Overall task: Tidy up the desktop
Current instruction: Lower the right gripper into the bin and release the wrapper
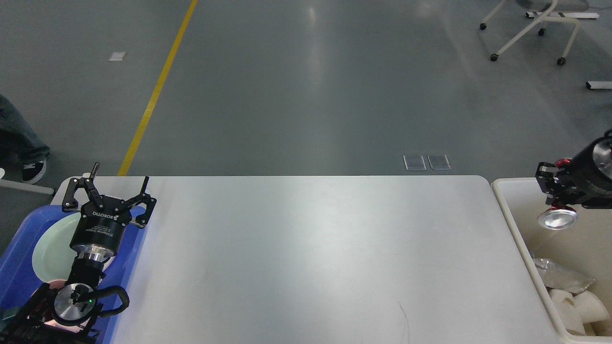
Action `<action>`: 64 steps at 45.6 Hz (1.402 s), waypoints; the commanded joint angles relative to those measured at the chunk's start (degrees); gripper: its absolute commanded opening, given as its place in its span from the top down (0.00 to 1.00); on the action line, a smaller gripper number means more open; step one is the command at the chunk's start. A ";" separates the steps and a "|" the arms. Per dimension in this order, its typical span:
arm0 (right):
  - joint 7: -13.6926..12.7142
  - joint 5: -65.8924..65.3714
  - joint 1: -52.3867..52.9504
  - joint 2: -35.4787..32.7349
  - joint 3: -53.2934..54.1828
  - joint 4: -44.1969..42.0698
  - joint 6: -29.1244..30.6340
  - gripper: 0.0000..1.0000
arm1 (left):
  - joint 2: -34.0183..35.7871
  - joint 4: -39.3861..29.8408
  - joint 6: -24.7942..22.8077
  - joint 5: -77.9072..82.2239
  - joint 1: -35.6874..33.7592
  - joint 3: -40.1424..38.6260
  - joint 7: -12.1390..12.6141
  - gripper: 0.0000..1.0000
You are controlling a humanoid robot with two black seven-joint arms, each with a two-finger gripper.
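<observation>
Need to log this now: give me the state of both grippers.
Left gripper: open, holding nothing, above the blue tray.
Right gripper: shut on a crushed red can, above the cream bin.

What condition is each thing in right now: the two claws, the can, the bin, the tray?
Left claw: open, holding nothing, above the blue tray.
Right claw: shut on a crushed red can, above the cream bin.
Cream bin: holds trash.
Blue tray: holds a pale plate.

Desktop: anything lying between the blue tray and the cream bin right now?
Nothing. In the head view the desktop is bare from the blue tray across to the cream bin.
</observation>
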 commanded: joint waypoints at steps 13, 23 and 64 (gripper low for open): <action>0.38 -0.26 -40.69 -4.27 19.77 -39.53 -1.13 1.00 | 0.01 0.00 0.00 0.00 0.00 0.00 -0.07 0.04; 0.12 -0.18 -58.10 2.05 25.67 -49.03 -17.20 1.00 | 0.01 0.00 0.00 0.00 0.00 0.00 -0.07 0.04; -0.14 0.70 -74.99 10.41 30.33 -57.30 -30.66 1.00 | 0.01 0.00 0.00 0.00 0.00 0.00 -0.07 0.04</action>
